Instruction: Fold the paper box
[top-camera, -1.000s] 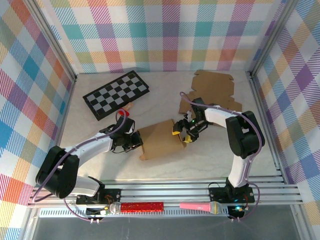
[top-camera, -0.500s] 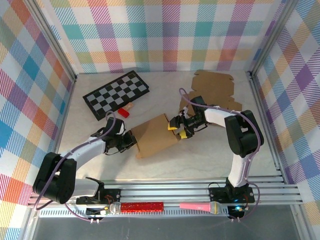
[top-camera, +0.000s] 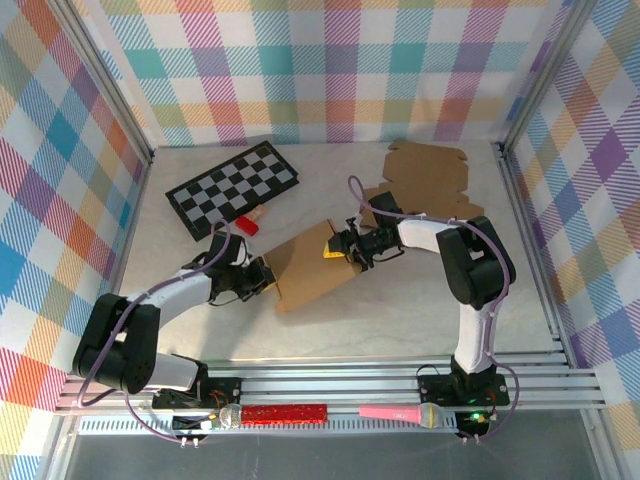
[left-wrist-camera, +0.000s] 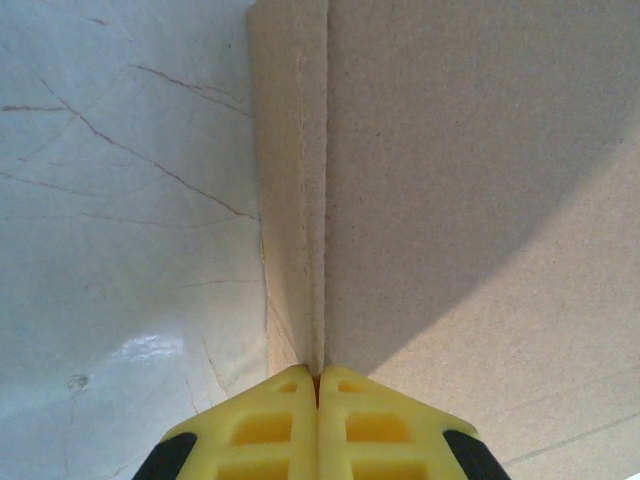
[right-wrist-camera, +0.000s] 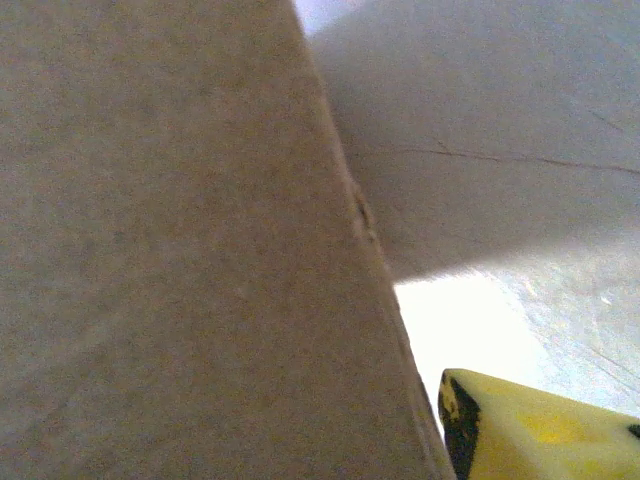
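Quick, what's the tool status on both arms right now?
Left tool: closed, pinching the paper box at its edge.
Right tool: open, cannot tell if it is moving; one finger sits beside the box wall.

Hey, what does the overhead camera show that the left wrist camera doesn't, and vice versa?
Overhead: the checkerboard, the spare flat cardboard at the back, and the right gripper at the far edge of the paper box. Left wrist: its crease up close, the shut left gripper's tips against it. Shared: the paper box and the marbled table.
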